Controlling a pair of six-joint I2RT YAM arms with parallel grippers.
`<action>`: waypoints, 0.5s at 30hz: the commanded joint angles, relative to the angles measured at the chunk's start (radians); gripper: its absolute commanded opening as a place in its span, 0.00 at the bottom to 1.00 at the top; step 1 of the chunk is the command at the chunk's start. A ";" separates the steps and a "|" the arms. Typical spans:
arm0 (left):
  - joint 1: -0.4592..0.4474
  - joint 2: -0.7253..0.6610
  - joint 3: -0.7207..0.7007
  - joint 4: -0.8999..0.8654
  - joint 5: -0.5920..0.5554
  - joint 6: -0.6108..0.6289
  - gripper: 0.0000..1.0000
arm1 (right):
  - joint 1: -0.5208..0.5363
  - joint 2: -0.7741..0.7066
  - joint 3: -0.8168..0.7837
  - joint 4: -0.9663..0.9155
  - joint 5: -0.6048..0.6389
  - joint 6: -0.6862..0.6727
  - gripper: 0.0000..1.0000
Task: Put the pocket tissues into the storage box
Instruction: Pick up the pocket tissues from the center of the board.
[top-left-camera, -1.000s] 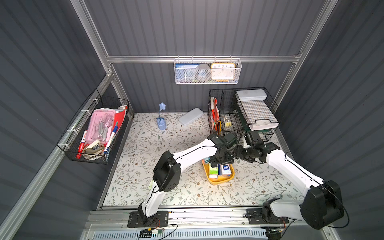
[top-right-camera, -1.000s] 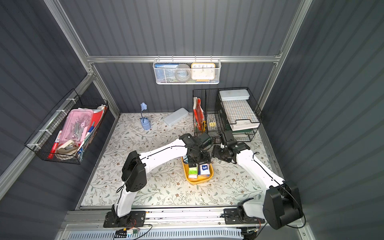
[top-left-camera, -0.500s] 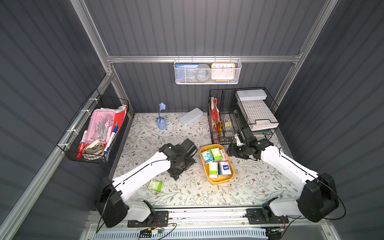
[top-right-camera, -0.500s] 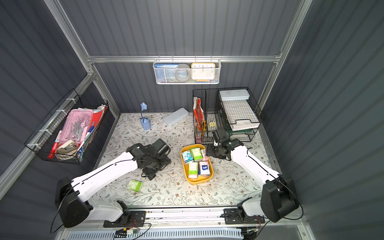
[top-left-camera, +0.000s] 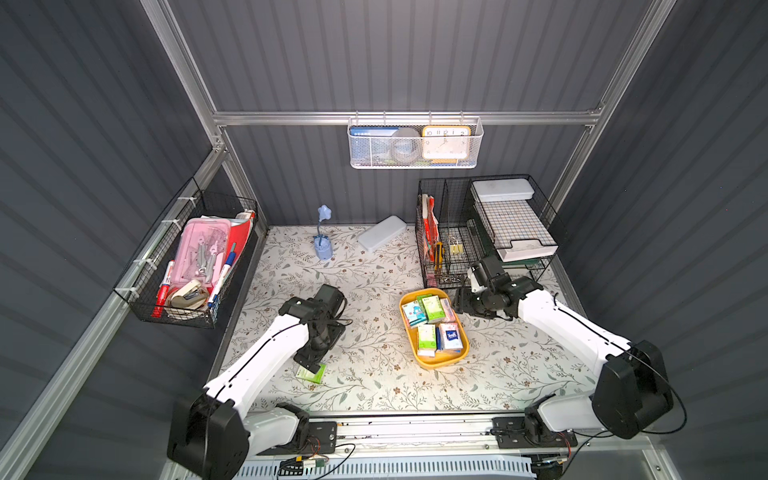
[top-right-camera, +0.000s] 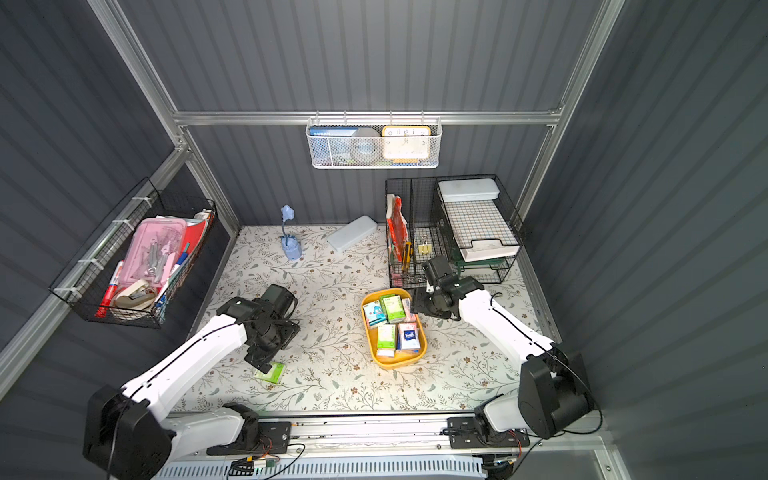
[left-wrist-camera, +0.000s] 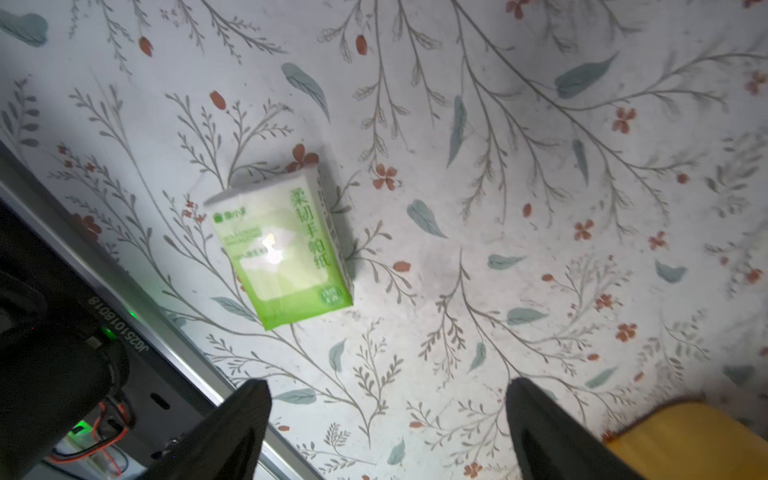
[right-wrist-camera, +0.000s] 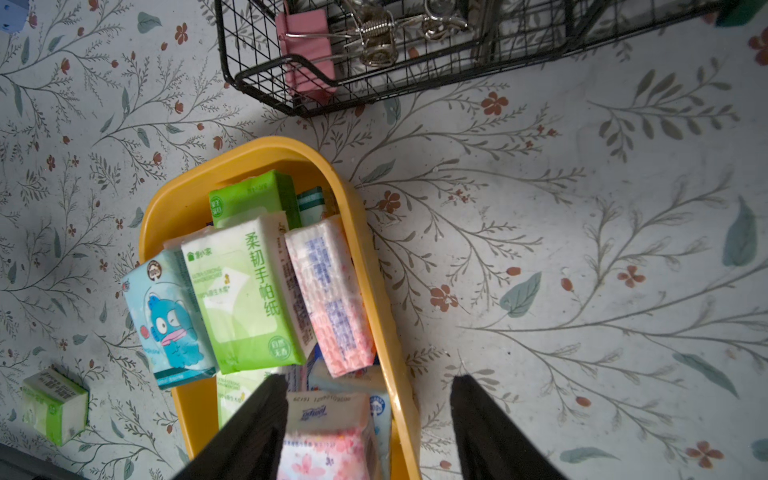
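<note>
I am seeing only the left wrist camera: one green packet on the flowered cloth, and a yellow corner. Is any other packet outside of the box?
Observer: No. In both top views that green packet is the only one lying outside the storage box.
Operator: How full is the box?
Observer: The right wrist view shows packets piled in it. A pink packet lies tilted along one long wall.
Operator: Where is the right tool?
Observer: The right tool hangs open over the box's rim, at the end near the black wire basket, and holds nothing.
</note>
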 joint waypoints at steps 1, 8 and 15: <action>0.050 0.026 0.013 -0.021 -0.012 0.115 0.94 | 0.004 -0.014 0.024 -0.020 0.025 -0.015 0.67; 0.133 0.057 -0.069 -0.007 0.036 0.152 0.96 | 0.004 -0.012 0.014 -0.018 0.028 -0.013 0.67; 0.138 0.050 -0.150 0.039 0.040 0.101 0.98 | 0.004 -0.015 0.005 -0.018 0.031 -0.013 0.67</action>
